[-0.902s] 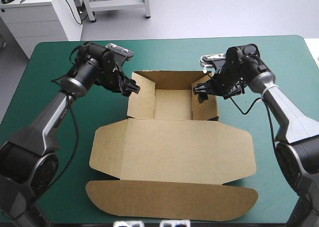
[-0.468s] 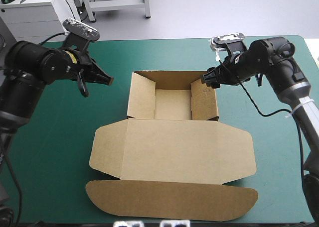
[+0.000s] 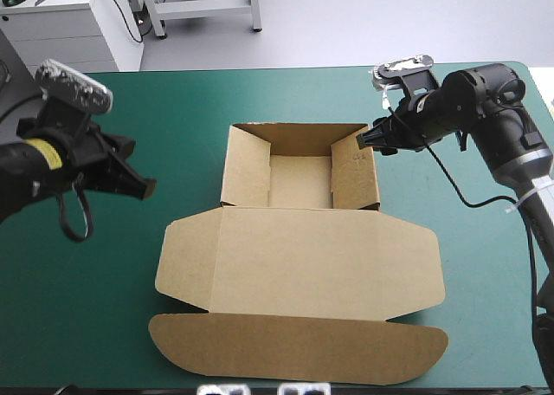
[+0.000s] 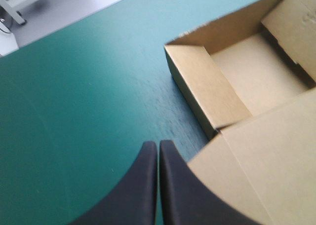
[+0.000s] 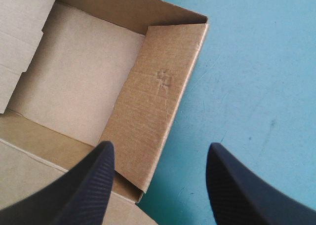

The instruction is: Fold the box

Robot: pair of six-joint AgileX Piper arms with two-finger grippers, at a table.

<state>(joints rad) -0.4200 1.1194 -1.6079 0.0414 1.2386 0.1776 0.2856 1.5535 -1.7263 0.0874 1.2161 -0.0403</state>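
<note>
- I find the box (image 3: 299,177) mid-counter (image 3: 95,317): walls (image 3: 355,180) raised and tucked, lid (image 3: 299,261) lying flat.
- Left jaws together, clear of it; right jaws apart over its right wall.
- I judge the tray done.

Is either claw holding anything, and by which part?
Nothing: left claw shut empty, right claw open beside a wall of the brown cardboard box.

a lab: white cabinet (image 3: 69,35), metal frame (image 3: 208,7), bare grey floor (image 3: 389,18).

In both wrist views the open tray of brown board, the box (image 4: 247,72), is cut off, its flat lid (image 4: 266,166) seen only in part.
</note>
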